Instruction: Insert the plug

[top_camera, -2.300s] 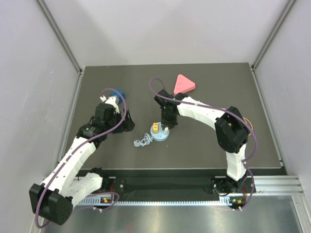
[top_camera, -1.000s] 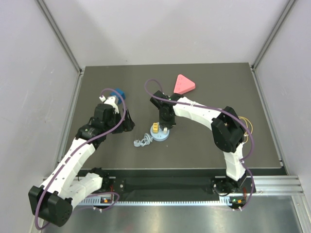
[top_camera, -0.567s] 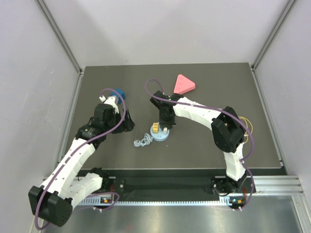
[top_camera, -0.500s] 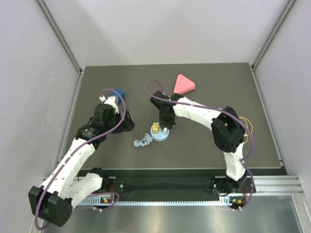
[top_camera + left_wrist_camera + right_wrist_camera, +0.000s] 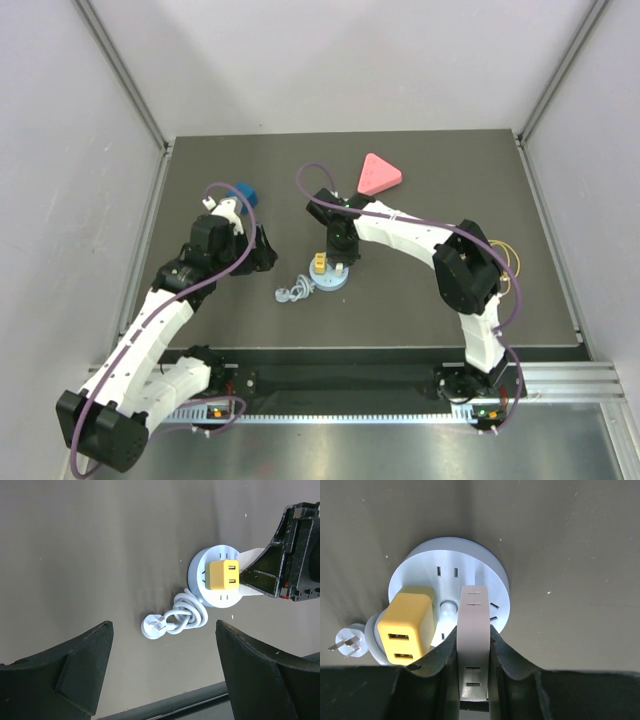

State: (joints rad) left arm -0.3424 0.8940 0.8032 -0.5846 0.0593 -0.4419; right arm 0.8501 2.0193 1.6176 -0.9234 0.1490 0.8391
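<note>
1. Right arm (image 5: 420,232): little change. A couple of seconds back the right gripper (image 5: 474,642) is already over the socket hub (image 5: 199,575). Now it is still over the hub, and in the last second it barely moves.
2. Left arm (image 5: 160,315): small shift only. The wrist edges up a little, and the blue piece (image 5: 247,192) shows about as much as before. The left gripper (image 5: 163,645) hangs with jaws wide apart and nothing in it, looking down at the hub from the side.
3. The right gripper's grip is unchanged: jaws are clamped on the pale plug (image 5: 473,612). The plug tip is over the hub face, just beside the centre button (image 5: 448,608) and right of the yellow adapter (image 5: 406,622). I can't tell whether the pins are in a slot or just resting on the face.
4. Meaning: the approach looks done, and this reads as the align-and-press stage. Insertion is not confirmed. Next move likely needs the pins lined up on a free slot pair, then a straight push down. Risk: nothing holds the hub, so it may slide on the table (image 5: 470,190).
5. Counts, big to small:
   - 1 table
   - 2 arms
   - 2 grippers
   - 1 pink triangle (image 5: 378,173)
   - 1 socket hub
   - 1 blue piece
   - 1 yellow adapter, sitting on the hub
   - 1 pale plug
   - 1 coiled white cord (image 5: 186,616) lying against the hub
   - 1 pronged end (image 5: 154,626) on that cord, loose on the table
</note>
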